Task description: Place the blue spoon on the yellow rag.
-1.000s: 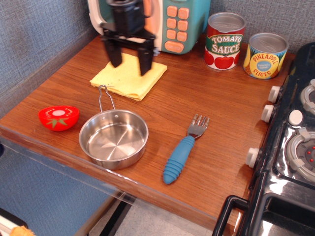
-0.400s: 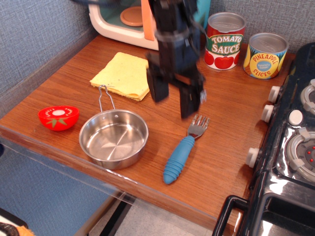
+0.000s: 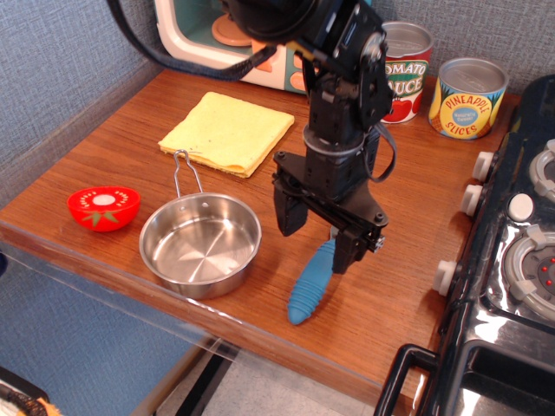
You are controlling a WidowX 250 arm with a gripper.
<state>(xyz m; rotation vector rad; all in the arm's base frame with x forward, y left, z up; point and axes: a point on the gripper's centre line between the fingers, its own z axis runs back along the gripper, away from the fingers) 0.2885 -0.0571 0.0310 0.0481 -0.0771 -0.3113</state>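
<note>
The blue spoon [image 3: 310,286] lies on the wooden counter to the right of the steel pan; its ribbed blue handle shows, its silver head is hidden behind my gripper. My gripper [image 3: 317,236] is open, low over the spoon's upper end, one finger on each side of it. I cannot tell whether the fingers touch it. The yellow rag [image 3: 228,132] lies flat at the back left of the counter, apart from the gripper.
A steel pan [image 3: 200,243] with a thin wire handle sits front left, a red tomato half [image 3: 103,207] beside it. A toy microwave [image 3: 198,33], a tomato sauce can [image 3: 407,69] and a pineapple can [image 3: 467,97] stand at the back. A black stove [image 3: 512,260] borders the right.
My gripper has moved from above the yellow rag rightward and forward, then down over the spoon's head. The spoon has not moved.
</note>
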